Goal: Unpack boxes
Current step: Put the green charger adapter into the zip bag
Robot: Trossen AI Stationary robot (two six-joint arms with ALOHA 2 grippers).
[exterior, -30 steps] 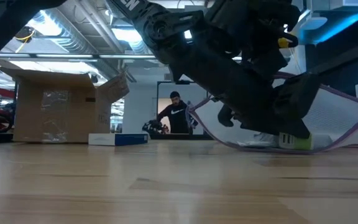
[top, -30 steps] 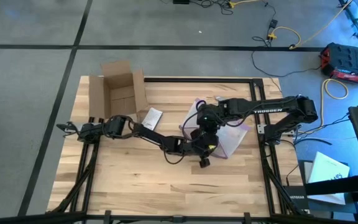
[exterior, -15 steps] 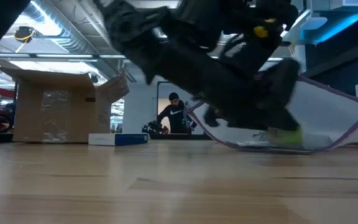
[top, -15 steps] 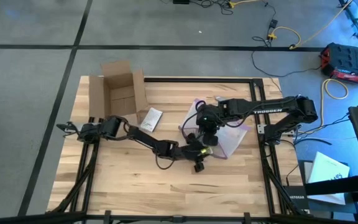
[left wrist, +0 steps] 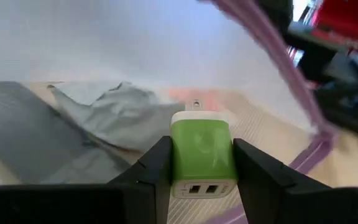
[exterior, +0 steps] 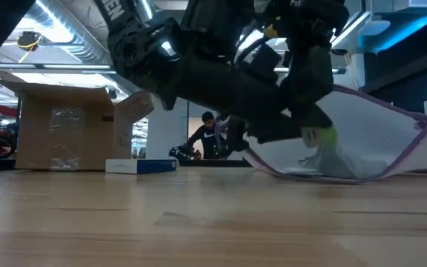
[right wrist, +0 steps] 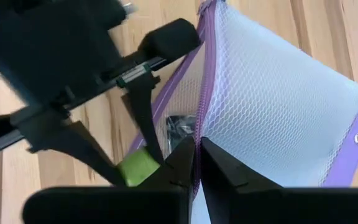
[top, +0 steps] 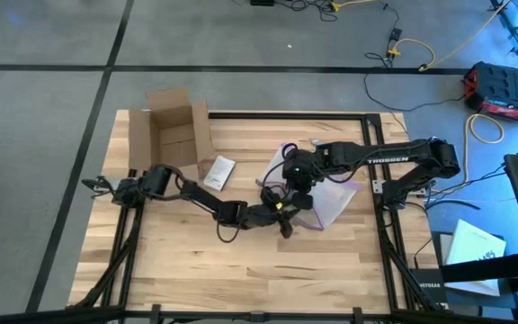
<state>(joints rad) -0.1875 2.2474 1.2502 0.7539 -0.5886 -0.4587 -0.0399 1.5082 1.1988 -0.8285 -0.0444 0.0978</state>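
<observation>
A brown cardboard box (top: 171, 133) stands on the table's far left corner with its flaps open, no gripper near it. A clear mesh bag with a purple zip edge (top: 333, 193) lies at the table's middle right, its mouth facing left. My right gripper (top: 297, 186) is shut on that mouth's edge. My left gripper (top: 285, 210) reaches in from the left, nearly level, shut on a small green charger block (left wrist: 202, 152) right at the bag's mouth. The low view shows the charger (exterior: 321, 136) above the table. My left gripper pinches the charger's two opposite sides (left wrist: 178, 155) between its two fingers, coming nearly level from the table's left. The end with the two ports faces the wrist and the prong end points away. The charger is clear of the table. My right gripper pinches the bag's purple zip edge (right wrist: 199, 127) between its two fingers, slanting down from above. The upper lip of the mouth is held up, while the bag's underside (exterior: 325, 174) lies on the table.
A small white and blue carton (top: 218, 170) lies beside the box. A crumpled grey item (left wrist: 104, 112) lies inside the bag. A person (exterior: 207, 137) is in the room behind. Bare wood (top: 241, 270) spreads along the near half.
My left gripper has tipped up from a downward slant to nearly level, and has shifted a little toward the table's left. The green charger has risen with it from close to the table to well above it. My right gripper has kept its hold on the bag's edge.
</observation>
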